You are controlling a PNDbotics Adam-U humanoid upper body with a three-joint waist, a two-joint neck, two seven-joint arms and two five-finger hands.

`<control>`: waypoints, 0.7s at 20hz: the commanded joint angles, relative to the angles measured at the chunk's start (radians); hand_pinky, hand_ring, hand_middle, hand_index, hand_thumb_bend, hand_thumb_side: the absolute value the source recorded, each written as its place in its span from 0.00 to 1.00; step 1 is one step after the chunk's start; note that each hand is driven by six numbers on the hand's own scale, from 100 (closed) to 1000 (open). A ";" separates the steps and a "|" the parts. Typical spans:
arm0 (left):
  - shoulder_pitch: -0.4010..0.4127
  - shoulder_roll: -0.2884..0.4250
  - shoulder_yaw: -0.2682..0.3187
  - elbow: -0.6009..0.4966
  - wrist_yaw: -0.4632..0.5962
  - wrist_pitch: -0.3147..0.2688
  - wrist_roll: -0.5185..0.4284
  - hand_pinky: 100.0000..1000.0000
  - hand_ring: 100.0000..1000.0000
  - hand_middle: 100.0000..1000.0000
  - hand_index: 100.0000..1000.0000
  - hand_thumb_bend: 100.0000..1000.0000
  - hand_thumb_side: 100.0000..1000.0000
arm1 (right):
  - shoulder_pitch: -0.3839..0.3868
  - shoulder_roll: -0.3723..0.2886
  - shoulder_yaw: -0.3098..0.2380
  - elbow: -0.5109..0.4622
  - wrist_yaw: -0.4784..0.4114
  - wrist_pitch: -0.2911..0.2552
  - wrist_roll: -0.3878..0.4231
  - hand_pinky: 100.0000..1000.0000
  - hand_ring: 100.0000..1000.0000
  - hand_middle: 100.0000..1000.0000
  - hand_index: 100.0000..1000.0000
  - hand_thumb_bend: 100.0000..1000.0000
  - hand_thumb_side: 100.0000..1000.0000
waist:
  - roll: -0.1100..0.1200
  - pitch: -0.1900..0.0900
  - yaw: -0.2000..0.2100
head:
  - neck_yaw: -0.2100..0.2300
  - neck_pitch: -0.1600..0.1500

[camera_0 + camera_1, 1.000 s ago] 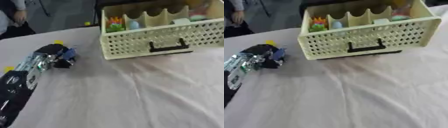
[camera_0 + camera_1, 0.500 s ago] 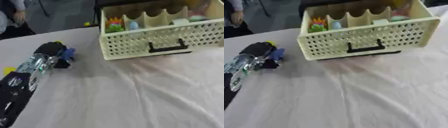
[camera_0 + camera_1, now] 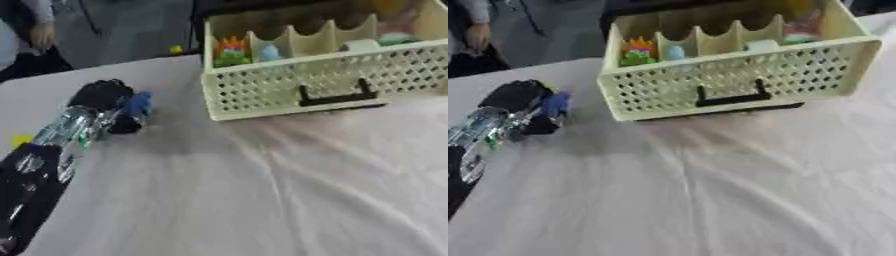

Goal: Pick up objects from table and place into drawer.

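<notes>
The left hand (image 3: pixel 105 102) lies at the left side of the bench (image 3: pixel 262 200), its arm entering from the lower left corner, and its dark fingers are curled around a small blue object (image 3: pixel 136 103) that shows at the side facing the drawer. Whether that object is clear of the cloth or resting on it cannot be told. The drawer (image 3: pixel 737 85), a cream perforated basket with a black handle (image 3: pixel 730 95) on its front wall, stands at the far side of the bench, well apart from the hand and to its right. It is open at the top and split by dividers, so items can be lowered in from above; a green and orange toy (image 3: pixel 637 51) and a pale blue item (image 3: pixel 675 52) already sit in the left compartments, with other pale items further right. The right hand is not in view. The closed hold suggests the pick is made and the carry toward the drawer remains. The wrinkled cloth between hand and drawer carries no other loose objects
</notes>
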 commanded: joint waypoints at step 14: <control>-0.026 0.102 0.025 -0.366 0.390 0.080 -0.118 0.19 0.40 0.58 0.68 0.00 0.64 | 0.015 -0.025 -0.013 -0.015 0.001 0.009 -0.005 0.42 0.42 0.39 0.66 0.05 0.47 | -0.010 -0.103 0.033 | -0.041 0.043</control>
